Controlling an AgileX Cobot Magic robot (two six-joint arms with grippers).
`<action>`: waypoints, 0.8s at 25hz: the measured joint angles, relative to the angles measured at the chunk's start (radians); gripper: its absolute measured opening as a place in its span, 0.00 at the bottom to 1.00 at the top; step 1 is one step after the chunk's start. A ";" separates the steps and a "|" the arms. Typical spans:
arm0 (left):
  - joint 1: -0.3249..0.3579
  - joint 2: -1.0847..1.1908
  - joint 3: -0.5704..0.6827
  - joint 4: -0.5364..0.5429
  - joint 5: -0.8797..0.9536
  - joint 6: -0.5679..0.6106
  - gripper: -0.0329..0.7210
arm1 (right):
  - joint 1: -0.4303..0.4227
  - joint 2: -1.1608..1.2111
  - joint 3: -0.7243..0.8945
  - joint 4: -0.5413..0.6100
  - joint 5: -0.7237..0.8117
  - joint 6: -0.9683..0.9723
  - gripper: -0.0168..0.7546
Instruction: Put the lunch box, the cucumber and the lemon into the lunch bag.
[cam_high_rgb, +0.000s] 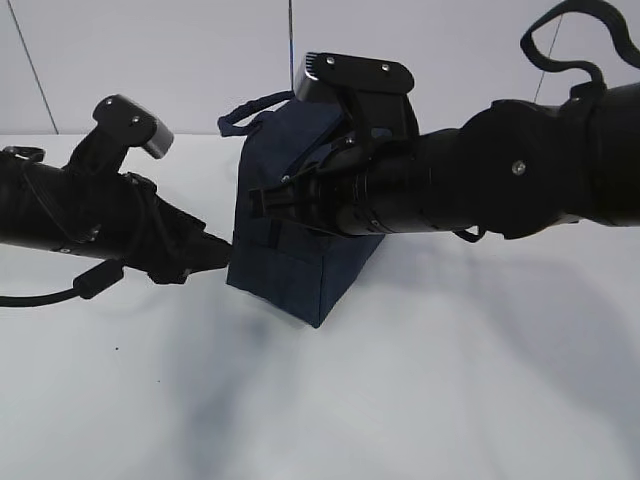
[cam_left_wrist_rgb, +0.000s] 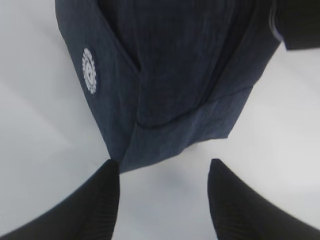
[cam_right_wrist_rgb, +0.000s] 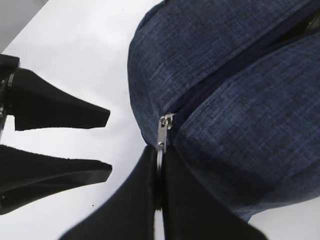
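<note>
From the exterior view, the lunch bag (cam_high_rgb: 290, 240) stands on the white desk (cam_high_rgb: 450, 380), tilted, between two black arms. The left end effector (cam_high_rgb: 222, 255) sits just beside the bag's lower left corner; the right end effector (cam_high_rgb: 262, 203) reaches across the bag's upper face. No lunch box, cucumber or lemon shows in any view, so the step in hand looks like working the zipper rather than loading.

The left wrist view shows the left end effector (cam_left_wrist_rgb: 164, 176) with its fingers apart and empty, the bag's bottom corner (cam_left_wrist_rgb: 120, 162) just ahead of them and the round white logo (cam_left_wrist_rgb: 89, 70) on the side panel.

The right wrist view shows the right end effector (cam_right_wrist_rgb: 159, 172) pressed together on the silver zipper pull (cam_right_wrist_rgb: 164, 131), at the end of the zipper track. Whether the bag is being opened or shut cannot be told. The next move probably calls for the left fingers to brace the bag while the pull travels.

The desk is plain white; a pale grey wall (cam_high_rgb: 200, 60) stands behind.
</note>
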 joint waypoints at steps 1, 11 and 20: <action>0.000 0.002 0.000 -0.037 0.002 0.039 0.59 | 0.000 0.000 0.000 0.002 0.000 0.000 0.04; -0.001 0.099 -0.064 -0.246 0.078 0.242 0.59 | 0.000 0.000 0.000 0.007 0.005 0.000 0.04; -0.001 0.128 -0.082 -0.283 0.099 0.250 0.10 | -0.005 -0.008 -0.002 0.009 0.008 0.002 0.04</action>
